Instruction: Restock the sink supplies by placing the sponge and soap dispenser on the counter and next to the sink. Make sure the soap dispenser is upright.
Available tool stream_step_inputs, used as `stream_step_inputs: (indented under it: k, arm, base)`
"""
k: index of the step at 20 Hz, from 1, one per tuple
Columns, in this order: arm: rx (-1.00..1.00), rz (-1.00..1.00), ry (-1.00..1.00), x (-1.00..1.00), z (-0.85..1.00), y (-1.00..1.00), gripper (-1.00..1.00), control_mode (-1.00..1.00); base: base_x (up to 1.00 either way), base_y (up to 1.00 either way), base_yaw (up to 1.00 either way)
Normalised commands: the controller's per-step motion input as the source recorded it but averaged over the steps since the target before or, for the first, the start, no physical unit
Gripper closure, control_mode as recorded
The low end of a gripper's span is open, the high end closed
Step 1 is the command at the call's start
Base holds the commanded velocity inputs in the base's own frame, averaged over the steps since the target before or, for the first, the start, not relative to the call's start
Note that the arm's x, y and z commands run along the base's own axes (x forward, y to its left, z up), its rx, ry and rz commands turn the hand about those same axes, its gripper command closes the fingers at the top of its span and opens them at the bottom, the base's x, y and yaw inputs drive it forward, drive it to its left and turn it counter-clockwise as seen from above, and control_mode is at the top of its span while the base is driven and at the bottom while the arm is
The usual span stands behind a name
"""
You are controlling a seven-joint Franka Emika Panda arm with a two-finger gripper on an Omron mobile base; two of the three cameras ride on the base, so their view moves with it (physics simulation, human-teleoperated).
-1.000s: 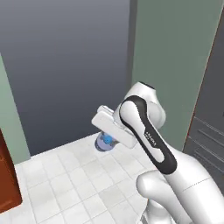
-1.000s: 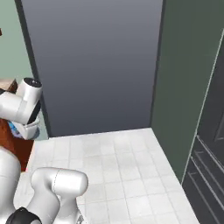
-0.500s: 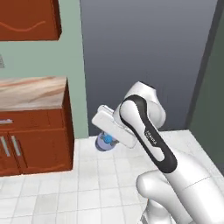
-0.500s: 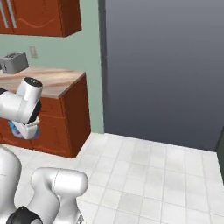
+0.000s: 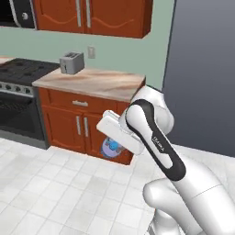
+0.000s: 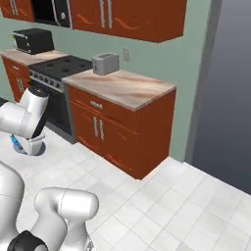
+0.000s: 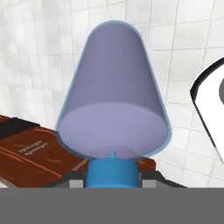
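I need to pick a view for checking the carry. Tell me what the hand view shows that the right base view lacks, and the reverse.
Hand view alone: the soap dispenser close up, its lavender body pointing away from the camera and its blue pump at the bottom edge, with white floor tiles behind it.

Right base view alone: the counter with a toaster on it, a stove beside it, and a microwave further left.

Both: red-brown cabinets and tiled floor. In the right base view the dispenser is just a sliver of blue under the arm's wrist.
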Motion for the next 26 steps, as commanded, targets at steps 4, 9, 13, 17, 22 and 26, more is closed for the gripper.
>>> stream_step_inputs:
  k: [4, 9, 13, 17, 22, 26]
  arm:
    - [0.0, 0.0, 0.0, 0.0, 0.0, 0.0, 1.0, 1.0]
    - [0.0, 0.0, 0.0, 0.0, 0.0, 0.0, 1.0, 1.0]
    - [0.0, 0.0, 0.0, 0.0, 0.0, 0.0, 1.0, 1.0]
    - [0.0, 0.0, 0.0, 0.0, 0.0, 0.0, 1.0, 1.0]
    - [0.0, 0.0, 0.0, 0.0, 0.0, 0.0, 1.0, 1.0]
    - [0.0, 0.0, 0.0, 0.0, 0.0, 0.0, 1.0, 1.0]
  base:
    - [0.0, 0.02, 0.72]
    - [0.01, 0.02, 0.68]
    - [0.18, 0.12, 0.66]
    - [0.32, 0.16, 0.62]
    - [0.44, 0.02, 0.53]
    - [0.71, 0.0, 0.47]
